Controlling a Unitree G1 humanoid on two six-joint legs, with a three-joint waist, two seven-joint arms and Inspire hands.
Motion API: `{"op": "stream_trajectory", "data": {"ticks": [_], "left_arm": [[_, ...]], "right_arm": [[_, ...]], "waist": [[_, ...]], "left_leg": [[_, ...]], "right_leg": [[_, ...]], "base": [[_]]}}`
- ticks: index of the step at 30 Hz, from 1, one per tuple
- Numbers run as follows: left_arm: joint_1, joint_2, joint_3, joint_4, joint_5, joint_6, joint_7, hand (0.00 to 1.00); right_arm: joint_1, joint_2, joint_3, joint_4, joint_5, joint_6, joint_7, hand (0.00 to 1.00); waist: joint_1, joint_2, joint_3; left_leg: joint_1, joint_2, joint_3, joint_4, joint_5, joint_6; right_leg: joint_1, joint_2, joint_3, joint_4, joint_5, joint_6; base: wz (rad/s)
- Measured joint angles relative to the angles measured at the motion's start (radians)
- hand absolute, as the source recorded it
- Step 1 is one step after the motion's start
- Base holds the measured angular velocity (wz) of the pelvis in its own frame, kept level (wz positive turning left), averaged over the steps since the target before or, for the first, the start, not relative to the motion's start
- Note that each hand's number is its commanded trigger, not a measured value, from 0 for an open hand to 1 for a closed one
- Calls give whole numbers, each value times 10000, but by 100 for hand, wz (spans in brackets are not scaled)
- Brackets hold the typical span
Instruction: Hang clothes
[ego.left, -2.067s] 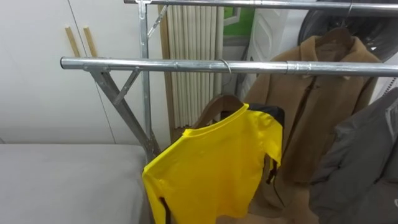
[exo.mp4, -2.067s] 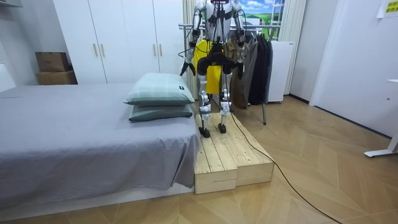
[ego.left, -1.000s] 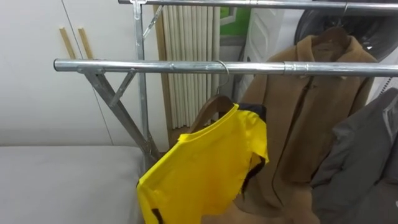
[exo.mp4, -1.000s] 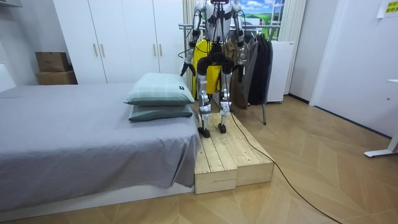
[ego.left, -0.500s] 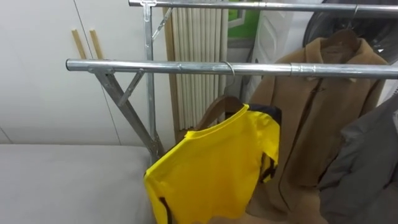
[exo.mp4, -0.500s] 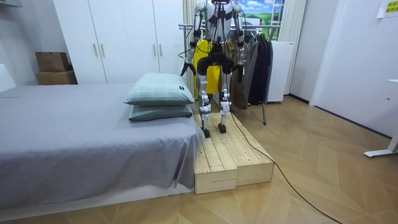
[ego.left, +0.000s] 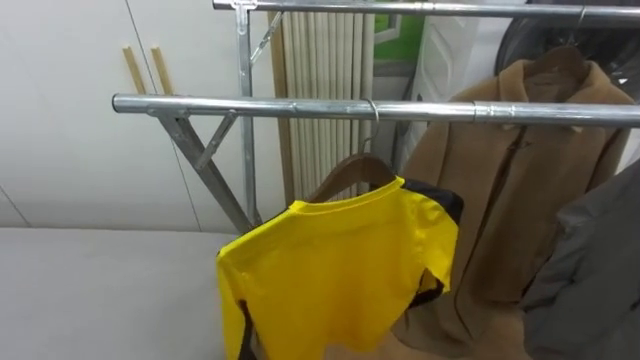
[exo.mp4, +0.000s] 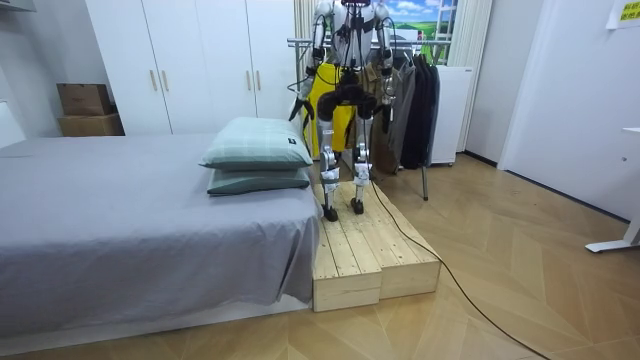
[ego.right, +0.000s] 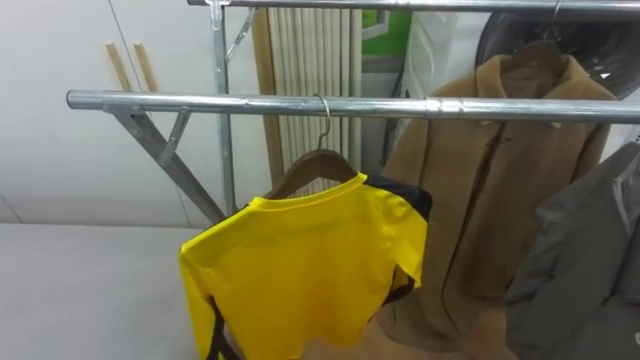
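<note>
Yellow shirt (ego.left: 335, 270) hangs from rail (ego.left: 280, 105); brown coat (ego.left: 520, 190) just beside.

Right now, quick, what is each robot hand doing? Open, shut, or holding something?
Left hand: holding nothing, low by its side; open or shut cannot be told, too small in the room view.
Right hand: open, holding nothing.

Shirt (ego.left: 335, 270) on rail (ego.left: 280, 105) (coat (ego.left: 510, 190) rt).

A bedroom: bed (exo.mp4: 130, 220), wardrobe (exo.mp4: 190, 65), clothes rail (ego.left: 300, 105).
</note>
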Motion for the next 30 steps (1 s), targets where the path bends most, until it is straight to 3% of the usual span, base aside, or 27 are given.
{"op": "stream_trajectory", "data": {"ticks": [5, 8, 12, 14, 15, 17, 18, 19, 20, 22, 24, 25, 26, 30], "left_arm": [[111, 2, 1, -212, -10, 0, 249, 0], [217, -10, -4, -437, 77, -21, 364, 0], [585, -34, -37, -1467, 287, -23, 379, 0], [659, -68, -43, -1739, 466, 4, 379, 0], [658, -150, -37, -1916, 512, 36, 378, 0], [662, -317, -53, -2058, 580, 106, 323, 0], [658, -369, -127, -2155, 702, 140, 278, 0], [676, -358, -214, -2293, 692, 153, 238, 0], [656, -352, -239, -2307, 688, 152, 221, 0], [529, -358, -324, -2317, 674, 161, -8, 0], [501, -379, -433, -2311, 673, 158, -143, 0], [499, -382, -482, -2296, 629, 156, -237, 0], [486, -377, -499, -2272, 599, 150, -288, 0], [181, -371, -932, -1606, 113, 50, -424, 0]], "right_arm": [[-23, -4, 72, -4, -15, 78, -89, 0], [-72, -23, 246, -16, -132, 94, -97, 0], [-178, -173, 723, -15, -312, 124, -169, 0], [-293, -240, 980, -9, -545, 135, -253, 0], [-446, -255, 990, 37, -778, 164, -258, 0], [-710, -313, 980, 300, -965, 176, -258, 0], [-816, -338, 1005, 441, -978, 203, -257, 0], [-865, -349, 1086, 442, -980, 211, -258, 0], [-896, -350, 1113, 447, -979, 211, -249, 0], [-965, -321, 1136, 477, -1041, 212, -190, 0], [-968, -321, 1139, 572, -1186, 226, -168, 0], [-985, -320, 1136, 584, -1301, 227, -166, 0], [-1008, -318, 1176, 597, -1353, 224, -165, 0], [-1098, -306, 1299, 810, -1267, 303, -131, 0]], "waist": [[216, -16, 10], [252, -21, 22], [528, -28, 29], [574, 33, 38], [570, 11, 54], [408, 42, 122], [428, 28, 127], [469, -29, 125], [470, -74, 126], [394, -159, 165], [513, -203, 160], [523, -216, 155], [559, -223, 159], [729, -317, 128]], "left_leg": [[-132, 7, -176, 161, -5, -9], [-348, 20, -374, 342, -26, -44], [-843, 11, -834, 695, -45, -80], [-1058, 16, -839, 792, -30, -106], [-1288, 26, -625, 988, -25, -114], [-1578, 177, 289, 1260, -18, -112], [-1754, 324, 1190, 1382, 25, -97], [-1944, 377, 1804, 1427, 167, -15], [-2037, 389, 2111, 1501, 248, 38], [-2146, 646, 3527, 1897, 298, 210], [-2133, 771, 4211, 2177, 227, 314], [-2152, 794, 4518, 2307, 164, 405], [-2159, 800, 4552, 2371, 117, 425], [-2202, 564, 4354, 2416, -20, 568]], "right_leg": [[-25, -12, -88, 91, -86, -40], [-51, -46, -374, 124, -154, -79], [-17, -108, -1020, 137, -251, -146], [9, -170, -1514, 169, -327, -152], [28, -261, -1946, 202, -414, -149], [127, -429, -2735, 291, -583, -91], [143, -542, -3266, 412, -703, -66], [146, -679, -3746, 513, -812, -35], [146, -753, -3988, 560, -866, -16], [325, -954, -5177, 615, -1098, 100], [607, -1032, -5875, 649, -1233, 206], [742, -1091, -6237, 731, -1340, 302], [791, -1130, -6423, 821, -1397, 344], [1186, -1442, -7446, 1269, -1611, 662]], "base": [[7], [24], [42], [78], [115], [133], [130], [123], [126], [143], [118], [98], [82], [74]]}}
